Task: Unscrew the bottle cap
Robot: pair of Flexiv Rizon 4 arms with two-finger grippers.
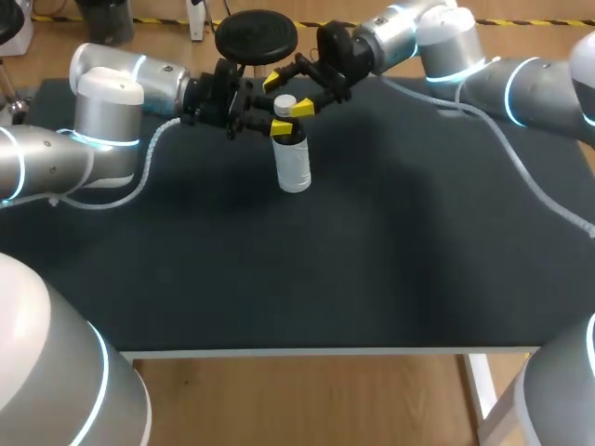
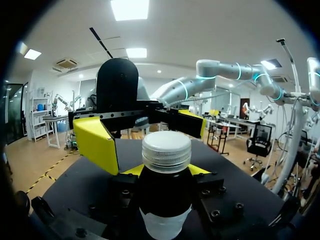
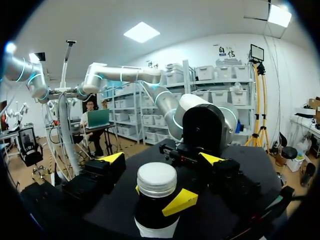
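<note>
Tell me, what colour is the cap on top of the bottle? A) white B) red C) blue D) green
A: the ribbed round plastic cap on the upright dark bottle is plainly white in all three views.

The head camera hangs high and well back, looking down over the whole table (image 1: pixel 390 279). Each wrist camera sits low and close, looking out along its own claw. The one on the left claw (image 2: pixel 166 171) faces the right arm (image 2: pixel 220 70), and the one on the right claw (image 1: pixel 286 96) faces back. All three share the bottle (image 1: pixel 294 163).
</note>
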